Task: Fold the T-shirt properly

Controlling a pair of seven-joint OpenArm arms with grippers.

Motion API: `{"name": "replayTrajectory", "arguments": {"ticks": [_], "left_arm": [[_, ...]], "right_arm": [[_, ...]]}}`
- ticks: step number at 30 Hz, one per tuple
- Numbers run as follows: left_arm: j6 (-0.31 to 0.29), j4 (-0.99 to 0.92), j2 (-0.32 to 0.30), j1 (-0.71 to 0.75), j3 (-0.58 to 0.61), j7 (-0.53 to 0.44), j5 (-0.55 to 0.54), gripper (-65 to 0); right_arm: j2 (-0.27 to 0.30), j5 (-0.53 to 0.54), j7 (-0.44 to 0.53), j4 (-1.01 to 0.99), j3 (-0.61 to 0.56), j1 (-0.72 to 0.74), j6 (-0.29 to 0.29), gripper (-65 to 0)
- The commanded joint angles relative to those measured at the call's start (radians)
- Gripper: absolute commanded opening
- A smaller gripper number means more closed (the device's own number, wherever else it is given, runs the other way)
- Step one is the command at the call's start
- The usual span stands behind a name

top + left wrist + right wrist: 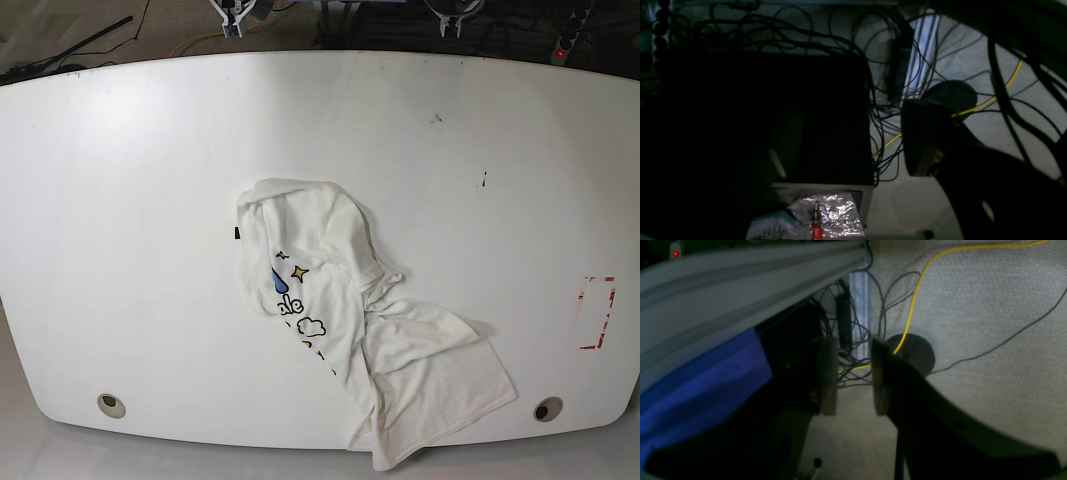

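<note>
White T-shirt (350, 320) lies crumpled near the centre of the white table (120, 200), running toward its near edge, print partly exposed. Both arms appear in the base view. Right gripper (850, 376): fingers slightly open, nothing between them, over carpet and cables. Left gripper (846, 140): one finger visible, jaws partly open.

A white table (150, 200) carries the crumpled T-shirt (400, 370).
</note>
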Motion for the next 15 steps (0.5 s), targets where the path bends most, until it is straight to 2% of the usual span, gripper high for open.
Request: {"name": "replayTrajectory", "arguments": {"ticks": [1,15], "left_arm": [[-0.001,0.005,-0.005,0.027,-0.001,-0.006,0.002,-22.9],[-0.001,0.518,-0.033,0.346,-0.002,0.002,0.002,-22.9]], "right_arm": [[0.004,0.001,0.002,0.011,0.002,-0.028,0.006,-48.4],[-0.033,0.004,-0.007,0.430,0.005,-0.312,0.006,-48.4]]}}
